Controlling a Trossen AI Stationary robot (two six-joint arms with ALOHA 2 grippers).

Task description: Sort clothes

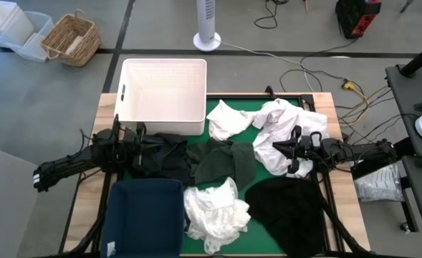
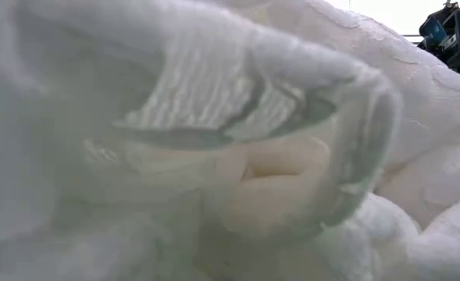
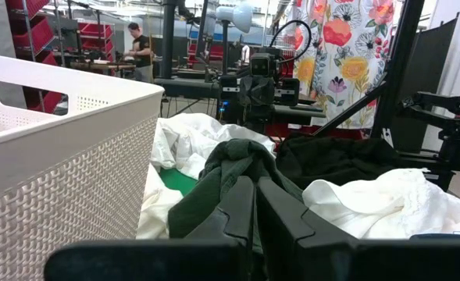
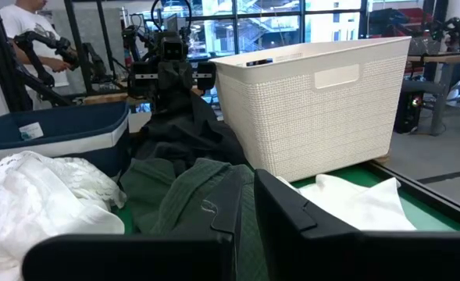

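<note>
Clothes lie strewn on the green mat [image 1: 218, 106]: a white garment [image 1: 228, 119] at the far middle, a larger white one [image 1: 282, 129] at the right, a dark green one [image 1: 225, 162] in the centre, a black one [image 1: 160, 155] at the left, a white lacy one [image 1: 214, 208] and a black one [image 1: 286, 204] at the near edge. My left gripper [image 1: 142, 136] [image 3: 254, 191] hovers shut over the left black garment. My right gripper [image 1: 294, 150] [image 4: 247, 195] hovers shut over the right white garment. Nothing shows between either pair of fingers.
A white lattice basket [image 1: 164, 93] stands at the far left of the mat, and a navy fabric bin [image 1: 145, 215] at the near left. White cloth [image 2: 230, 140] right in front of the low camera fills nearly all of that view. A person [image 4: 26, 31] stands beyond the table.
</note>
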